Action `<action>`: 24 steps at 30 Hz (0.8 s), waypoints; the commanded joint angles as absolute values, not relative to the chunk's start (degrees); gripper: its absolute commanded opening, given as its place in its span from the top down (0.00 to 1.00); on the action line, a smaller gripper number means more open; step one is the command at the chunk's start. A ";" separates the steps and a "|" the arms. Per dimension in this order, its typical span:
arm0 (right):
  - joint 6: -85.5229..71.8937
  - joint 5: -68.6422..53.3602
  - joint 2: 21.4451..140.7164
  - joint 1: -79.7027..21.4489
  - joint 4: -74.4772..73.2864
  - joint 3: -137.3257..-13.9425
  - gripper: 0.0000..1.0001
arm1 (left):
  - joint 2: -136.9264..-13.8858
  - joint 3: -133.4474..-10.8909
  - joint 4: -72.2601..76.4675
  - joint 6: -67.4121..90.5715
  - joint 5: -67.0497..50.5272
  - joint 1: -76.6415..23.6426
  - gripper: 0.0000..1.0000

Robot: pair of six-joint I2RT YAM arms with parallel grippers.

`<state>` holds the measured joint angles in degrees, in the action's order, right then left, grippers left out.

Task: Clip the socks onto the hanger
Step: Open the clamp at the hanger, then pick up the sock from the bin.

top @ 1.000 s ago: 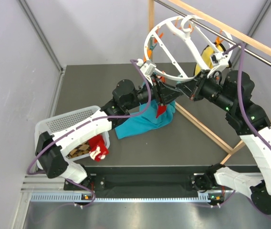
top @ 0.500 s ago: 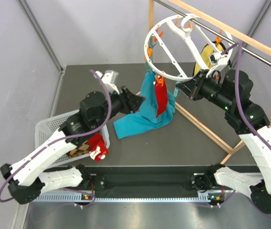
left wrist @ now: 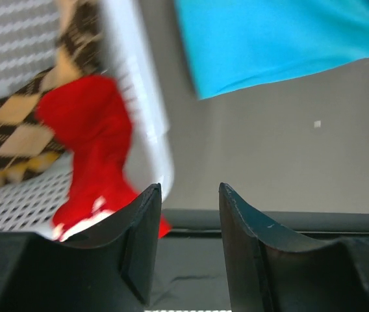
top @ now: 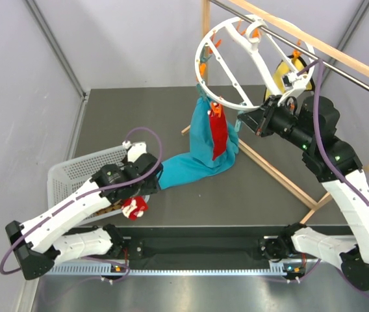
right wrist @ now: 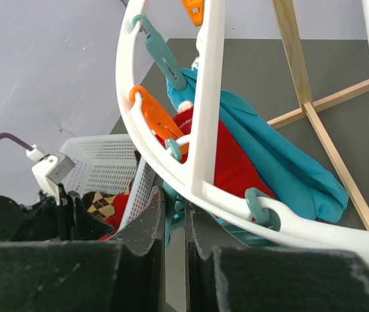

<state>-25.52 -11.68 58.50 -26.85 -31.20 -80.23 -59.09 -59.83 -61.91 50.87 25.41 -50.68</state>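
The white ring hanger (top: 231,40) hangs by its hook from the rail. A red sock (top: 218,134) hangs from an orange clip (top: 215,110) on its lower rim, in front of the long teal cloth (top: 201,133). My right gripper (top: 245,121) is shut on a teal clip (right wrist: 175,209) under the rim (right wrist: 205,123); the hanging red sock (right wrist: 233,166) also shows in the right wrist view. My left gripper (left wrist: 189,192) is open and empty, low over the basket's rim (left wrist: 147,104). Another red sock (left wrist: 90,140) drapes over that rim, and checkered socks (left wrist: 12,140) lie inside.
The white mesh basket (top: 80,170) stands at the front left, with the draped red sock (top: 134,208) at its near corner. The wooden rail frame (top: 277,174) crosses the right side. A yellow cloth (top: 280,75) hangs behind the hanger. The teal cloth's end lies on the table (left wrist: 269,39).
My left arm has pulled away from the hanger and swung down to the basket, jaws open. The red sock stays hanging from the clip. My right gripper has held its place.
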 commanded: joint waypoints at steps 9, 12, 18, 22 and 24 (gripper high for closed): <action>-25.40 -15.12 58.36 -26.54 -30.67 -77.87 1.00 | -54.14 -55.56 -77.79 63.45 31.99 -50.80 0.54; -25.58 -15.38 58.36 -26.54 -30.76 -77.87 1.00 | -56.60 -53.88 -76.91 64.59 33.04 -50.71 0.54; -25.22 -15.21 58.10 -26.54 -31.29 -77.96 1.00 | -60.20 -52.38 -74.72 65.74 32.79 -50.80 0.55; -25.14 -15.03 57.75 -26.54 -31.29 -77.78 1.00 | -59.33 -51.24 -72.95 64.95 32.87 -50.80 0.68; -25.22 -15.03 57.74 -26.63 -31.46 -77.78 1.00 | -58.89 -51.07 -73.12 64.86 32.87 -50.71 0.85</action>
